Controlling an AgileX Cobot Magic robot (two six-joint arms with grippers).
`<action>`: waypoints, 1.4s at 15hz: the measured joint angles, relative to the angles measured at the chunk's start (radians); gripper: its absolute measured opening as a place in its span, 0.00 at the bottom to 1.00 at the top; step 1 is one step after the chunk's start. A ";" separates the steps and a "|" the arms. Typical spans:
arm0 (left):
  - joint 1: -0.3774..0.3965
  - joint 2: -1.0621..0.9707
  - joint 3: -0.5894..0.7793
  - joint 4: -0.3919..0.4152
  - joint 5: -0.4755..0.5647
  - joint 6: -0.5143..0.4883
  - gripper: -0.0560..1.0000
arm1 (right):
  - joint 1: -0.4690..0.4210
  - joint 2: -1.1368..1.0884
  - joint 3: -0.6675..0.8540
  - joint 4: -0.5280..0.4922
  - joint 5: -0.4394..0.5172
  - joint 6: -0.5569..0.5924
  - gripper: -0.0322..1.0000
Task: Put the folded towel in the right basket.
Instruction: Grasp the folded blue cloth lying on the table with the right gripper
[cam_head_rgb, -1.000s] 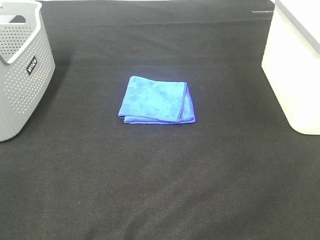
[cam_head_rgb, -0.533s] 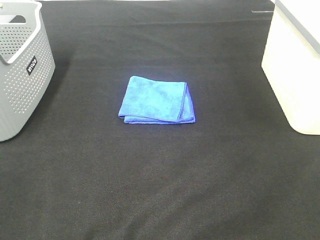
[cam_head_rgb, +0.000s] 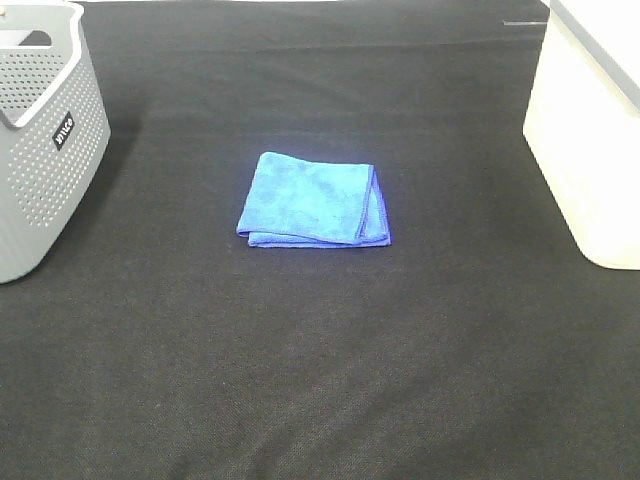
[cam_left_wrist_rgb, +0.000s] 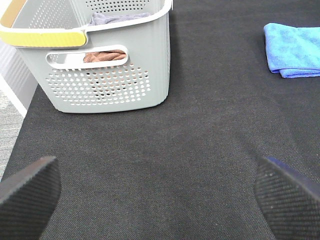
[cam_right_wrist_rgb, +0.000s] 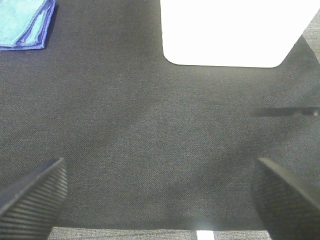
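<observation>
A folded blue towel (cam_head_rgb: 313, 199) lies flat on the black table, near the middle. It also shows in the left wrist view (cam_left_wrist_rgb: 295, 50) and at the edge of the right wrist view (cam_right_wrist_rgb: 25, 22). The right basket (cam_head_rgb: 590, 130) is white and stands at the right edge; its wall shows in the right wrist view (cam_right_wrist_rgb: 230, 30). Neither arm shows in the exterior high view. My left gripper (cam_left_wrist_rgb: 160, 200) is open and empty, its fingertips (cam_left_wrist_rgb: 27, 192) wide apart over bare cloth. My right gripper (cam_right_wrist_rgb: 160, 200) is open and empty, its fingertips (cam_right_wrist_rgb: 35, 192) wide apart.
A grey perforated basket (cam_head_rgb: 40, 130) stands at the left edge, with a yellow handle and cloths inside (cam_left_wrist_rgb: 107, 55). The table's near edge (cam_right_wrist_rgb: 150, 231) lies just below my right gripper. The table's left edge (cam_left_wrist_rgb: 20, 120) runs beside the grey basket.
</observation>
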 joint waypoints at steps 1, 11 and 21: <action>0.000 0.000 0.000 0.000 0.000 0.000 0.98 | 0.000 0.000 0.000 0.000 0.000 0.000 0.96; 0.000 0.000 0.000 0.000 0.000 0.000 0.98 | 0.000 0.000 0.000 0.000 0.000 -0.009 0.96; 0.000 0.000 0.000 0.001 0.000 0.000 0.98 | 0.000 0.000 0.000 0.000 0.000 -0.026 0.96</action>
